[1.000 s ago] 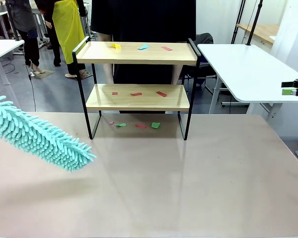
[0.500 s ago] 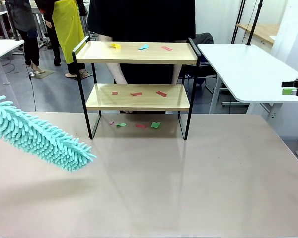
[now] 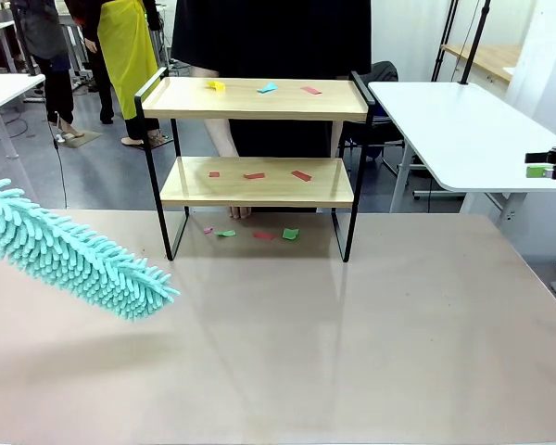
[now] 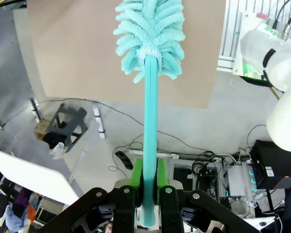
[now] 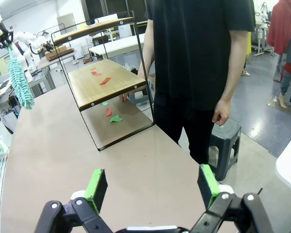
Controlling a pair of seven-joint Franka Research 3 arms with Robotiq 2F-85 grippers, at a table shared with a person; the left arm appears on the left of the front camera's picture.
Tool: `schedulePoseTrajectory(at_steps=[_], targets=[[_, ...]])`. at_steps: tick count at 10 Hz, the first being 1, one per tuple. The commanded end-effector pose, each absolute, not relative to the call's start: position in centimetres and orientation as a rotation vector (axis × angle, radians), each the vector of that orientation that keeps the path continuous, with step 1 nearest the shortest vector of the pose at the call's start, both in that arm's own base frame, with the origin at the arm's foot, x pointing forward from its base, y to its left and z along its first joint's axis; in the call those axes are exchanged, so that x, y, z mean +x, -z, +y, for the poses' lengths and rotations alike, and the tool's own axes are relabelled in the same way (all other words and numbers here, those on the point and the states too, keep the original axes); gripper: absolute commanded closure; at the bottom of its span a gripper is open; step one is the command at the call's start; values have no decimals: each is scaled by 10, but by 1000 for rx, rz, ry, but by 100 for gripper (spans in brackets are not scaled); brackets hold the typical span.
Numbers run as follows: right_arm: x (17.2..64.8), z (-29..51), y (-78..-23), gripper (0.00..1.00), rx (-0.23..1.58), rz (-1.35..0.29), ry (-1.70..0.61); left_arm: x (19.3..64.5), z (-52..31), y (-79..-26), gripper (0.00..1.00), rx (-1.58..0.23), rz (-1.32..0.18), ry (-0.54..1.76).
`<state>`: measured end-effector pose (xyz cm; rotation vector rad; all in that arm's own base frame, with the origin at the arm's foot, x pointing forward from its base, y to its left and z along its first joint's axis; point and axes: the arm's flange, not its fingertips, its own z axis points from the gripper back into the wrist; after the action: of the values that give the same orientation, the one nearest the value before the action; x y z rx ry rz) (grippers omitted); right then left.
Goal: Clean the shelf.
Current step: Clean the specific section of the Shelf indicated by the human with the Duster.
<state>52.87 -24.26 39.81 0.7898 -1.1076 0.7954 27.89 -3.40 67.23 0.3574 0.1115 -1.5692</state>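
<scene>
The shelf (image 3: 259,99) was made up of light wooden boards in a thin black frame. It was strewn with paper scraps (image 3: 301,175): yellow, light blue and red on the top board, red on the lower board, and pink, green and red on the tan table (image 3: 371,352) beneath. The duster (image 3: 74,255) was coloured turquoise in both its fluffy head and its handle. The left gripper (image 4: 149,175) and the right gripper (image 5: 153,184) were finished in black with green pads (image 5: 96,187), and black was worn by the person (image 5: 194,58).
</scene>
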Motion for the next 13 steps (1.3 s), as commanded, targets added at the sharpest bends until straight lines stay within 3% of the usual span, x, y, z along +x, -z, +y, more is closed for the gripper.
schedulePoseTrajectory(at_steps=[1,8,11,13], targets=[[528,-241,-400,0,788,-1110,-797,277,-34,-675,86,358,112,1567],[528,-241,-400,0,788,-1110,-797,279,-34,-672,86,357,111,1569],[528,-241,-400,0,788,-1110,-797,268,-50,-662,86,102,-28,1389],[528,-241,-400,0,788,-1110,-797,258,-77,-650,86,34,-116,1300]])
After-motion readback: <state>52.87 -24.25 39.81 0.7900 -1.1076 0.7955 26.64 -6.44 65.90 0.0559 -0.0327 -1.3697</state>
